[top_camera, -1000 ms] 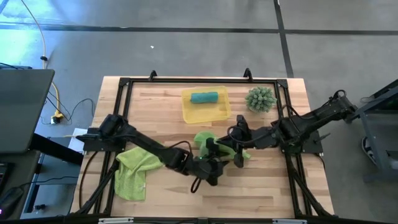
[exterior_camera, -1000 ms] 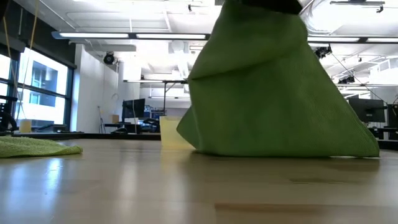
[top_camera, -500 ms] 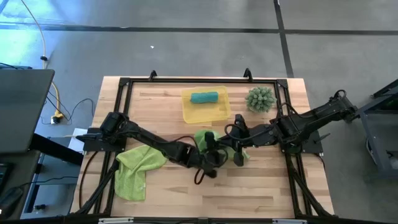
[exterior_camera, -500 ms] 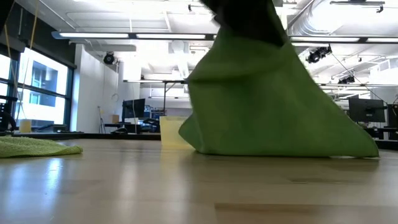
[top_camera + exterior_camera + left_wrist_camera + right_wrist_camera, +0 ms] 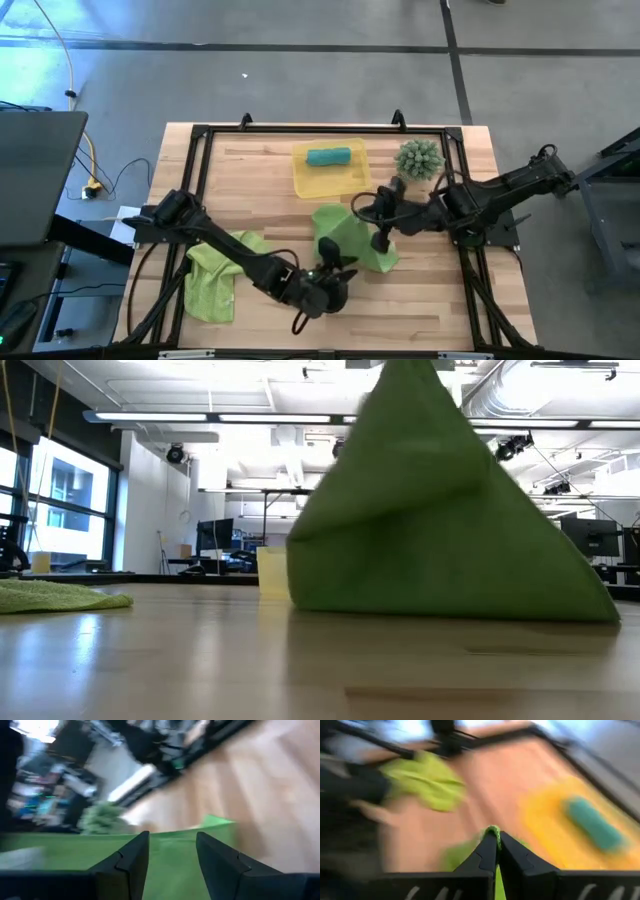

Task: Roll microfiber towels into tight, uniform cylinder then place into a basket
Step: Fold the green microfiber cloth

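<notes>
At the centre of the high view, the right gripper (image 5: 380, 238) pinches a lime-green microfiber towel (image 5: 345, 238) by one corner, tenting it. The left gripper (image 5: 335, 272) waits open below. Soft, limp cloth; best held by corners.

You are looking at two black, jointed arms with loose dark cables looping along their links. The left gripper (image 5: 170, 855) is showing two matte black, angular fingers (image 5: 131, 862) with stepped inner faces; the right gripper (image 5: 496, 847) is showing similar wedge-shaped black fingers.
</notes>
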Tool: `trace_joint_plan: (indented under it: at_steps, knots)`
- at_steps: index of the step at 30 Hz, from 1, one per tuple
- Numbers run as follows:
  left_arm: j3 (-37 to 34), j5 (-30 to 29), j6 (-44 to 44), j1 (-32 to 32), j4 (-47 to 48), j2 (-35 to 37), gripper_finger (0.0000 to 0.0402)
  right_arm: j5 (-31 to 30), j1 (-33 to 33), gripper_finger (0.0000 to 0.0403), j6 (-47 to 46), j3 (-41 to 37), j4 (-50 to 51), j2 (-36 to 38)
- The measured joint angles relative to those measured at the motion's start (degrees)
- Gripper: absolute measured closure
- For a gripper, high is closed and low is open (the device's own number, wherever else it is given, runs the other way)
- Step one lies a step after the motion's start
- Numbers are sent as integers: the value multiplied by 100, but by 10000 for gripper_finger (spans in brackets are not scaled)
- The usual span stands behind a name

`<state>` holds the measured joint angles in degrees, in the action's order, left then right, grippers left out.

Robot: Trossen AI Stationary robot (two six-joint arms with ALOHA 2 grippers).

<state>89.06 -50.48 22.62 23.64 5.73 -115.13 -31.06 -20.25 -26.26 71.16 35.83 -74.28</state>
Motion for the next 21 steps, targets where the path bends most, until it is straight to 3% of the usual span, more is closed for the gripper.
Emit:
trace_joint_plan:
  at_steps: [2,3,5,9,12,14,18,19,21]
  knots:
    - [0,-506,164,24,-146,0,248,-578,1,403,-665,0,776,-2]
    - [0,-745,227,44,-189,0,248,-554,9,403,-972,0,1041,-2]
    - [0,-1075,264,48,-191,0,248,317,16,403,-859,-4,1132,-2]
    - [-2,-1156,266,50,-214,0,248,2683,-110,403,443,-4,877,-2]
    - [-2,-1149,262,50,-237,-2,248,3398,-155,403,1488,-4,845,-2]
    - [-2,-1152,256,51,-237,-4,248,2649,-157,403,1677,-4,772,0]
    - [-2,-1156,83,77,-237,-4,248,-636,-68,403,497,-4,989,6]
    - [-2,-1152,42,77,-236,-4,248,-996,-19,403,361,-4,1097,14]
    - [-2,-1041,-75,77,-230,-4,248,-882,84,403,420,-4,1126,15]
